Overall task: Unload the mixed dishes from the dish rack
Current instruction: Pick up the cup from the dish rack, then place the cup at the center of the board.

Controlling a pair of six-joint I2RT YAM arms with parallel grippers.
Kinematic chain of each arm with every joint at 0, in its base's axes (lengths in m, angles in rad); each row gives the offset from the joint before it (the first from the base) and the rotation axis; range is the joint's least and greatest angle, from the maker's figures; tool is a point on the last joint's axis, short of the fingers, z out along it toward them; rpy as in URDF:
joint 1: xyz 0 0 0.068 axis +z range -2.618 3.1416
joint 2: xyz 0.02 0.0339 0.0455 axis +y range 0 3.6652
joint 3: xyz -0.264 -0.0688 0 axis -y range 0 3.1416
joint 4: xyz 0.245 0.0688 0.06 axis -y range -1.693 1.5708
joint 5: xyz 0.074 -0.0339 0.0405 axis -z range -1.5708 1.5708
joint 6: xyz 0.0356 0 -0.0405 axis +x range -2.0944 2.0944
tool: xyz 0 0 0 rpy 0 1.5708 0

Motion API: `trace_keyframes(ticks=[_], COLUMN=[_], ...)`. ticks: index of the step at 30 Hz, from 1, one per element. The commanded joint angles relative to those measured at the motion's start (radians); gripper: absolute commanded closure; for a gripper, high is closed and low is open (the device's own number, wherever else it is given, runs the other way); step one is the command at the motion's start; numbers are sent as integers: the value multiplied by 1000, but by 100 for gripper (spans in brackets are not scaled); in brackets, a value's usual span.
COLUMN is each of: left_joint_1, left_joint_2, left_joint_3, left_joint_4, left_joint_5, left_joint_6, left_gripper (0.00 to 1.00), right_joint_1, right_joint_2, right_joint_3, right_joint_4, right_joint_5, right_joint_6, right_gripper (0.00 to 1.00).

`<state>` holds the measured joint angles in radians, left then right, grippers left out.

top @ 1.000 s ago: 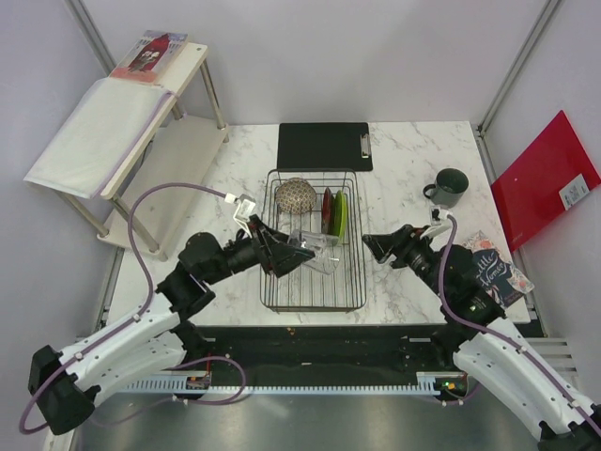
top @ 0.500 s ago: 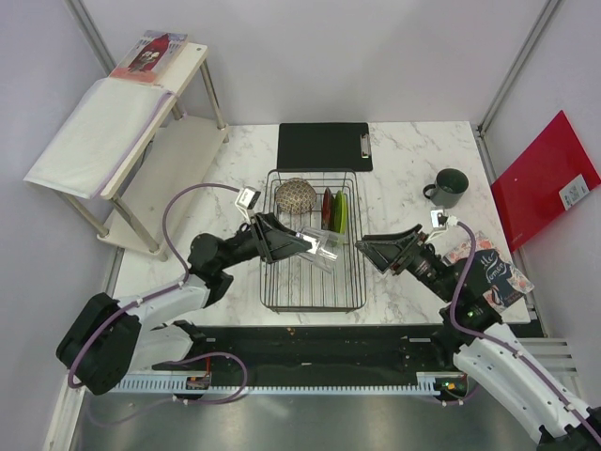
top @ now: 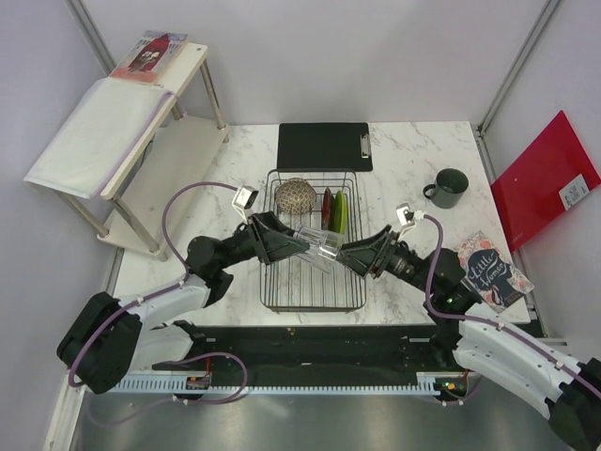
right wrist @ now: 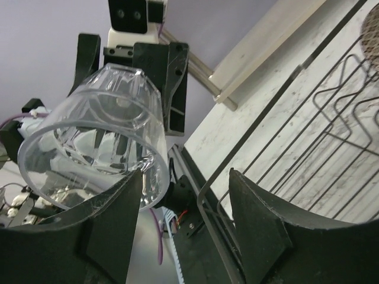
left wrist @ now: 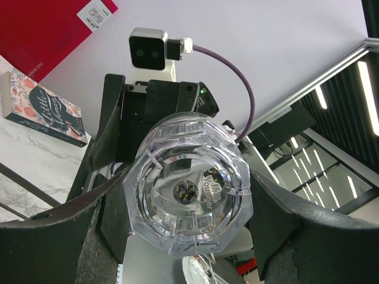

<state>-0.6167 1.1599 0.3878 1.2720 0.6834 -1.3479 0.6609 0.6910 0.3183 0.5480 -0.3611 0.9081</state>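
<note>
Small clear glass point(top: 322, 246) hangs tilted on its side above the dish rack point(top: 282, 299), at the centre of the overhead frame. We see the left gripper point(top: 305, 244) clamped on it. In the left wrist view its dark fingers point(left wrist: 59, 231) sit against either side of the faceted base. The right gripper point(top: 347, 256) points in from the right with its fingers point(right wrist: 260, 231) spread and the edge of the glass's rim between them. In its own view the glass's open mouth sits at the left, just beside one finger; we cannot tell whether they touch. In the rack's upper part rest the speckled bowl point(top: 295, 195), the dark red plate point(top: 327, 210) and the lime-green plate point(top: 341, 214), the plates upright side by side. At the upper right, the dark mug point(top: 449, 187) stands on the marble table point(top: 404, 155). A black clipboard point(top: 324, 146) lies above the rack.
</note>
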Motion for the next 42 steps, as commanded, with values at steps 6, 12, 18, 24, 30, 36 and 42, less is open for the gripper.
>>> trace_keyframes(ticks=[6, 12, 18, 24, 30, 36, 42], left_joint_1=[-6, -14, -14, -14, -14, -14, -15], left_joint_2=[38, -14, -227, -380, -385, -342, -351], left_joint_3=[34, 33, 150, 270, 286, 272, 275], left_joint_4=[99, -9, -668, -1221, -1396, -1441, -1493], left_joint_5=[36, 51, -34, -485, -651, -627, -614], left_joint_6=[-22, 54, 383, 564, 556, 520, 532], left_gripper=[98, 98, 41, 1, 1, 1, 1], right_joint_1=[158, 166, 166, 154, -228, -438, -522], right_joint_2=[123, 173, 55, 27, 311, 782, 1068], right_joint_3=[126, 168, 215, 461, 764, 1204, 1649], right_joint_4=[52, 21, -215, -704, -977, -1216, -1531], right_joint_5=[91, 172, 397, 942, 847, 711, 789], right_joint_6=[-117, -152, -218, -319, -312, -169, -146], right_gripper=[36, 67, 93, 100, 100, 100, 100])
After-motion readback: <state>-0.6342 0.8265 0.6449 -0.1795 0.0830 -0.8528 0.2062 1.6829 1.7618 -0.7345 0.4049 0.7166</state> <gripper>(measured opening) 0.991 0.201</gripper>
